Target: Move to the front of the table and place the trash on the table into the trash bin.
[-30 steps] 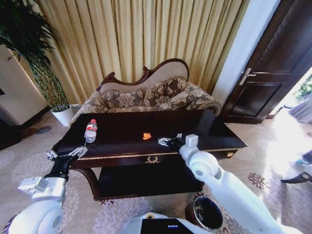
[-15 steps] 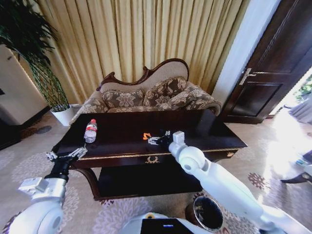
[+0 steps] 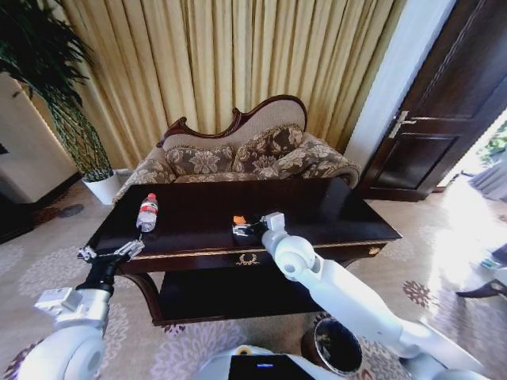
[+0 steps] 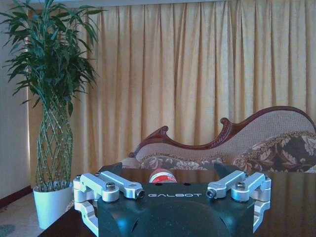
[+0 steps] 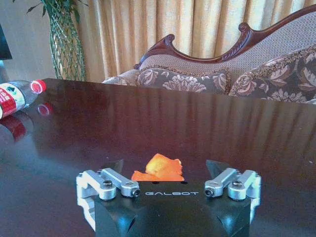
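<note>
The dark glossy table (image 3: pixel 348 207) stands before me. On it lies an orange crumpled scrap (image 3: pixel 238 219), and my right gripper (image 3: pixel 241 229) is right at it, open. The right wrist view has that scrap (image 5: pixel 160 167) lying between the spread fingertips (image 5: pixel 114 166) of the right gripper (image 5: pixel 166 169), untouched. A clear bottle (image 3: pixel 147 212) with a red cap lies on the table's left part, and the right wrist view catches this bottle (image 5: pixel 14 97) too. My left gripper (image 3: pixel 111 253) hangs open by the table's front left corner, pointed at the bottle's bottom end. The brown trash bin (image 3: pixel 337 346) stands on the floor at my lower right.
An ornate patterned sofa (image 3: pixel 238 154) sits behind the table, with gold curtains behind it. A tall plant in a white pot (image 3: pixel 103 188) stands at the back left. A dark wooden door (image 3: pixel 444 119) is at the right. Patterned carpet surrounds the table.
My right gripper has slid left across the table until the orange scrap lies between its open fingers. The left arm has barely moved.
</note>
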You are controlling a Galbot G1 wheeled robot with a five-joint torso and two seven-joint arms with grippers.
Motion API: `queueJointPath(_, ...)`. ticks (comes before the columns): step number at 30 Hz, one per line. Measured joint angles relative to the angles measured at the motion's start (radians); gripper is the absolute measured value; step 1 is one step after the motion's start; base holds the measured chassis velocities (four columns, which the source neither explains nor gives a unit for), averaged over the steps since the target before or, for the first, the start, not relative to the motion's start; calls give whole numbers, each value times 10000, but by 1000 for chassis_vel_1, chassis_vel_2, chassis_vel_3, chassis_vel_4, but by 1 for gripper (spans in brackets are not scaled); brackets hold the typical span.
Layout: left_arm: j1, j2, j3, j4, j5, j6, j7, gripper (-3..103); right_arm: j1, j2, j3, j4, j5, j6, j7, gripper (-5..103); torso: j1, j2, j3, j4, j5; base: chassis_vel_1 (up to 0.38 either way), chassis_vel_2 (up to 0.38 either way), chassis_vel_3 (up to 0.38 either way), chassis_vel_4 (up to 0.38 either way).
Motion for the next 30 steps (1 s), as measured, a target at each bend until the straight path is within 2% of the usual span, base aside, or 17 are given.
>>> queueJointPath(1, 0, 0, 0, 0, 0, 0, 0, 100, 0, 0, 0, 0, 0, 0, 0, 94, 0, 0, 0, 0, 0, 0, 0, 0, 0)
queueJointPath(3, -15, 13, -32, 6, -14, 0, 0, 100, 128, 167, -174, -146, -15, -8, 102, 85, 0, 0, 0, 0, 0, 0, 0, 0, 0)
queueJointPath(6, -18, -17, -41, 6, -22, 0, 0, 100, 226, 314, -305, -323, -83, -9, 192, 79, 0, 0, 0, 1, 0, 0, 0, 0, 0)
queueJointPath(9, 14, -73, -54, -1, -21, -3, 0, 100, 282, 478, -407, -473, -161, -19, 319, 63, 0, 0, 0, 1, 0, 0, 0, 0, 0)
queueJointPath(11, 18, -73, -61, -2, -21, -5, 0, 100, 283, 497, -422, -491, -179, -22, 343, 63, 0, 0, 0, 1, 0, 0, 0, 0, 0)
queueJointPath(12, 20, -67, -79, -1, -22, -14, 0, 100, 284, 511, -448, -505, -210, -31, 388, 52, 0, 0, 0, 1, 1, 0, 0, 0, 0)
queueJointPath(15, 8, -42, -104, 0, -29, -22, 0, 100, 274, 483, -453, -502, -263, -52, 395, 52, -1, 0, 0, 1, 0, 0, 0, 0, 0)
queueJointPath(16, 2, -36, -105, 1, -32, -22, 0, 100, 267, 465, -453, -494, -276, -54, 394, 41, 0, 0, 0, 0, 1, 0, 0, 0, 0)
queueJointPath(17, -11, -30, -101, 1, -35, -22, 0, 100, 258, 427, -448, -471, -287, -55, 388, 35, 0, 0, 0, 0, 0, 0, 0, 0, 0)
queueJointPath(18, -21, -29, -86, 1, -35, -23, 0, 100, 254, 393, -434, -452, -291, -55, 378, 30, 0, 0, 0, 0, 1, 0, 0, 0, 0)
queueJointPath(20, -35, -29, -65, 1, -35, -22, -1, 100, 250, 360, -415, -436, -302, -54, 364, 30, 0, 0, 0, 0, 0, 0, 0, 0, 0)
queueJointPath(21, -43, -26, -52, 1, -35, -23, 0, 100, 244, 331, -399, -424, -311, -55, 349, 25, 0, 0, 0, 0, 1, 0, 0, 0, 0)
queueJointPath(22, -53, -19, -37, 1, -36, -23, 0, 100, 213, 290, -361, -396, -323, -55, 331, 14, 0, 0, 0, 0, 1, 0, 0, 0, 0)
queueJointPath(24, -54, -12, -35, -1, -37, -23, 0, 100, 182, 273, -342, -377, -329, -53, 319, 14, -1, 0, 0, 0, 1, 0, 0, 0, 0)
queueJointPath(26, -55, 2, -35, -4, -40, -22, 0, 100, 100, 258, -303, -339, -365, -23, 301, 3, -1, 0, 0, 0, 1, 0, 0, 0, 0)
queueJointPath(27, -54, 5, -35, -4, -39, -23, 0, 100, 71, 258, -282, -328, -373, 13, 299, 2, -1, 0, 0, 0, 1, 0, 0, 0, 0)
queueJointPath(30, -50, 6, -36, -4, -40, -23, 1, 100, 9, 262, -150, -266, -377, 221, 302, 2, -1, 0, 0, 1, 2, 0, 0, 0, 0)
